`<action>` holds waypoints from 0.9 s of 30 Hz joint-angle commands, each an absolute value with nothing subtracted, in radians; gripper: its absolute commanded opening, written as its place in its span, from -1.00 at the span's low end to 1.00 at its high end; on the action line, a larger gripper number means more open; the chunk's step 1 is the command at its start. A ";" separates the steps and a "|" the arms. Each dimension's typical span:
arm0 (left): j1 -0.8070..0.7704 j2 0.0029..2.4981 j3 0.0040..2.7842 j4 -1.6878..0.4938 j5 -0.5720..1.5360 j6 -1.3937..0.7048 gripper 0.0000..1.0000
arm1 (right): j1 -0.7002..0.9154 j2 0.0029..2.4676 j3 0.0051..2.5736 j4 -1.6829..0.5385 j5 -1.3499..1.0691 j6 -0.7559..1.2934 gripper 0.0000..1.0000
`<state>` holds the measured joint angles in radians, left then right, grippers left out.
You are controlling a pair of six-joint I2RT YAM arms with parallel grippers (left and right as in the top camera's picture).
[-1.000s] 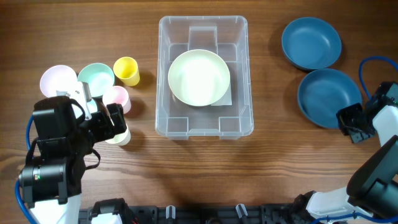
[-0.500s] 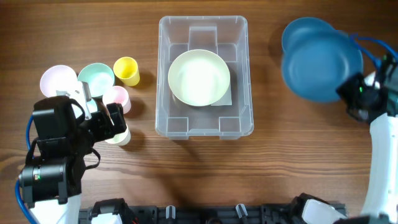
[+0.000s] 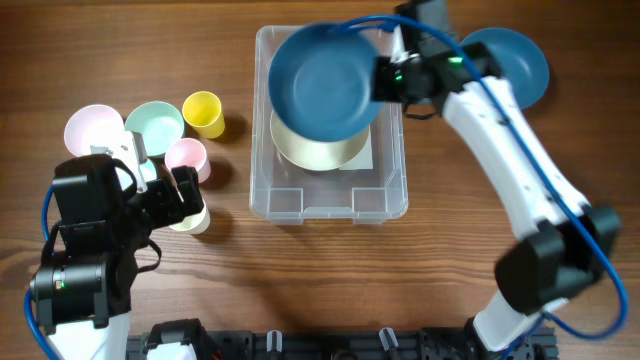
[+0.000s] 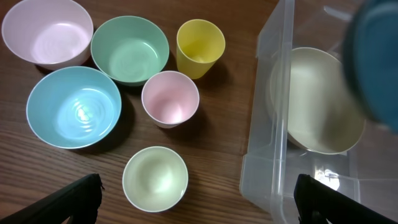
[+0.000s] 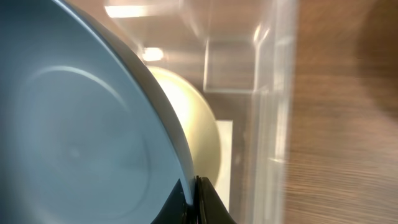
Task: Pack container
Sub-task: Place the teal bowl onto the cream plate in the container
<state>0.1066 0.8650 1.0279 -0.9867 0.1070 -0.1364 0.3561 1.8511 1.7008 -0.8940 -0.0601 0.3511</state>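
The clear plastic container (image 3: 330, 206) stands mid-table with a cream bowl (image 3: 318, 156) inside. My right gripper (image 3: 386, 78) is shut on the rim of a dark blue bowl (image 3: 323, 84) and holds it over the container's far half, above the cream bowl. In the right wrist view the gripper (image 5: 196, 200) pinches the blue bowl's edge (image 5: 74, 124), with the cream bowl (image 5: 202, 134) and the container wall (image 5: 273, 93) behind. My left gripper (image 4: 199, 205) is open and empty above a pale green cup (image 4: 155, 178), left of the container (image 4: 267, 155).
A second dark blue bowl (image 3: 515, 58) sits at the back right. Left of the container are a pink bowl (image 3: 90, 128), a mint bowl (image 3: 155, 122), a yellow cup (image 3: 204, 113), a pink cup (image 3: 186, 156) and a light blue bowl (image 4: 73, 106).
My right arm lifted the blue bowl from the table's right side and carried it left over the container. The left arm has not moved.
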 commanded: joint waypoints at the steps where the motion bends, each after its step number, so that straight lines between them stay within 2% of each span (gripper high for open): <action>1: 0.112 0.864 1.045 -0.986 0.123 -0.139 1.00 | 0.374 1.944 1.718 -0.871 -0.058 0.343 -0.92; 5: 0.112 0.864 1.045 -0.986 0.123 -0.139 0.99 | 0.374 1.985 1.718 -0.852 -0.057 0.341 -0.92; 6: 0.112 0.864 1.045 -0.986 0.123 -0.139 0.99 | 0.374 1.987 1.718 -0.846 -0.058 0.341 -0.51; 7: 0.112 0.864 1.045 -0.986 0.123 -0.139 0.99 | 0.374 1.987 1.718 -0.841 -0.057 0.340 0.07; 8: 0.112 0.864 1.045 -0.986 0.123 -0.139 0.99 | 0.374 1.986 1.718 -0.840 -0.057 0.340 0.30; 10: 0.112 0.864 1.045 -0.986 0.123 -0.139 0.99 | 0.372 1.982 1.720 -0.847 -0.057 0.340 0.42; 14: 0.112 0.864 1.045 -0.986 0.123 -0.139 0.99 | 0.336 1.917 1.804 -0.915 -0.004 0.344 0.42; 16: 0.112 0.864 1.045 -0.986 0.123 -0.139 0.99 | 0.266 1.855 1.896 -0.958 0.062 0.372 0.42; 21: 0.112 0.866 1.045 -0.986 0.123 -0.139 0.99 | -0.056 1.842 1.979 -0.954 0.078 0.393 0.46; 27: 0.112 0.903 1.045 -0.986 0.123 -0.139 0.99 | -0.286 2.025 1.979 -0.982 0.020 0.430 0.55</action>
<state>0.1066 0.8806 1.0279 -0.9878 0.1070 -0.1364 -0.2584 1.9457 1.9839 -0.9661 0.0475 0.3943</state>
